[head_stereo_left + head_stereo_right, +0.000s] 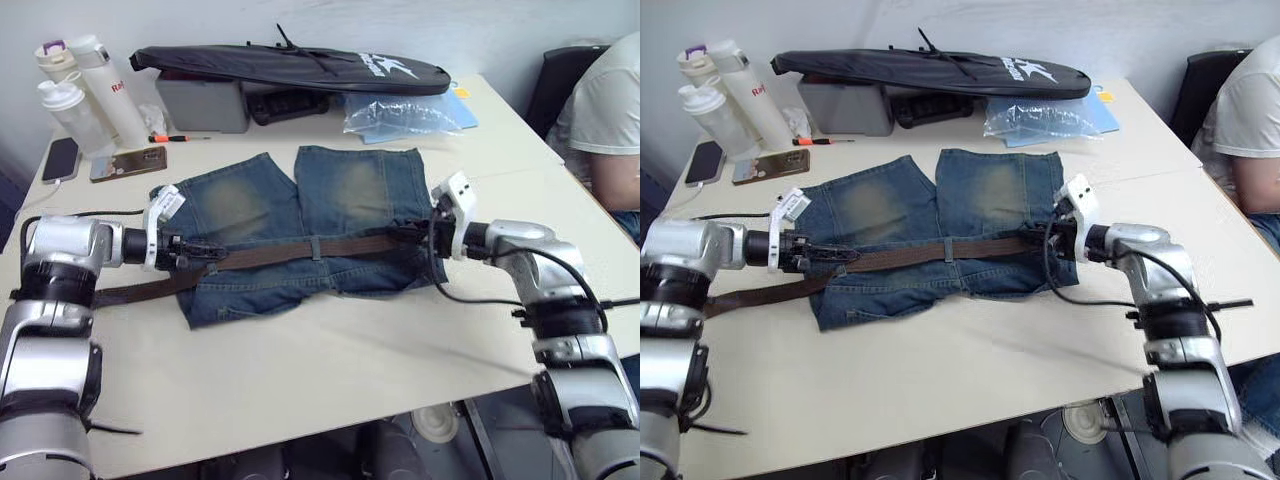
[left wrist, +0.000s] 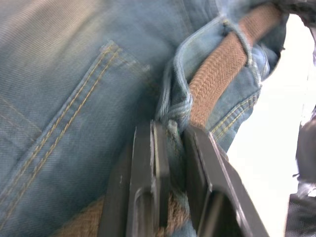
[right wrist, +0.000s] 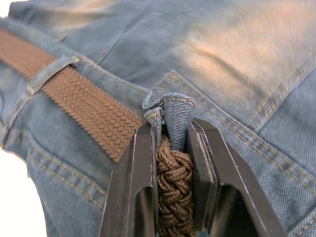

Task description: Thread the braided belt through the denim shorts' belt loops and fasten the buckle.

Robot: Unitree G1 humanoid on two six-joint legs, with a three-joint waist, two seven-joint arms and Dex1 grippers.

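The denim shorts (image 1: 350,190) lie flat mid-table with the waistband toward me. The braided belt (image 1: 280,253) runs along the waistband under a middle belt loop (image 1: 315,247), and its tail (image 1: 130,290) trails off to the left on the table. My left gripper (image 1: 205,252) is at the shorts' left end. In the left wrist view it (image 2: 175,131) is shut on a fold of denim at a belt loop (image 2: 190,49), over the belt (image 2: 217,69). My right gripper (image 1: 408,235) at the right end is shut on the belt (image 3: 174,177) where a denim loop (image 3: 170,106) bunches. The buckle is hidden.
A long black bag (image 1: 290,65) lies over a grey box (image 1: 200,105) at the back. Bottles (image 1: 85,90), two phones (image 1: 125,162) and a screwdriver (image 1: 175,137) are at the back left. A plastic bag (image 1: 405,112) is at the back right. A seated person (image 1: 610,110) is at the right.
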